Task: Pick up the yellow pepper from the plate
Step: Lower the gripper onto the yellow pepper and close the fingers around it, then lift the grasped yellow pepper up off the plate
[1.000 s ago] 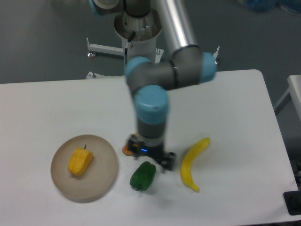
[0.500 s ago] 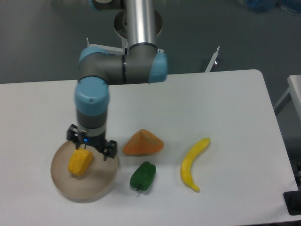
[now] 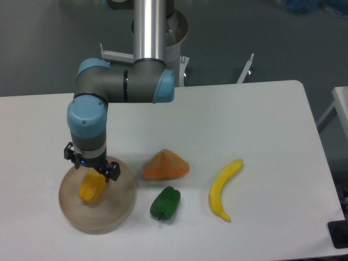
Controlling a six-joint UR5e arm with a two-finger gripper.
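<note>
Gripper [image 3: 90, 169] sits right over the yellow pepper [image 3: 91, 187], which lies on the plate [image 3: 122, 204] near the worktop's [image 3: 261, 119] front-left corner. Fingers look spread to either side of the pepper's top, not yet pinching it, though the wrist hides part of them.

Risks, as a guess: the pepper is blocky and lies tilted, so closing off-centre could squeeze it sideways out of the fingers or skid it across the plate. Dropping too low could press on the plate — its raised rim is close to the right finger, which could catch it and tip or drag the dish.

Count: one yellow pepper, one plate, one green pepper [image 3: 165, 203], one banana [image 3: 223, 188], one orange cone-shaped lump [image 3: 166, 164] — the lump about midway between front and back, the rest nearer the front edge.
</note>
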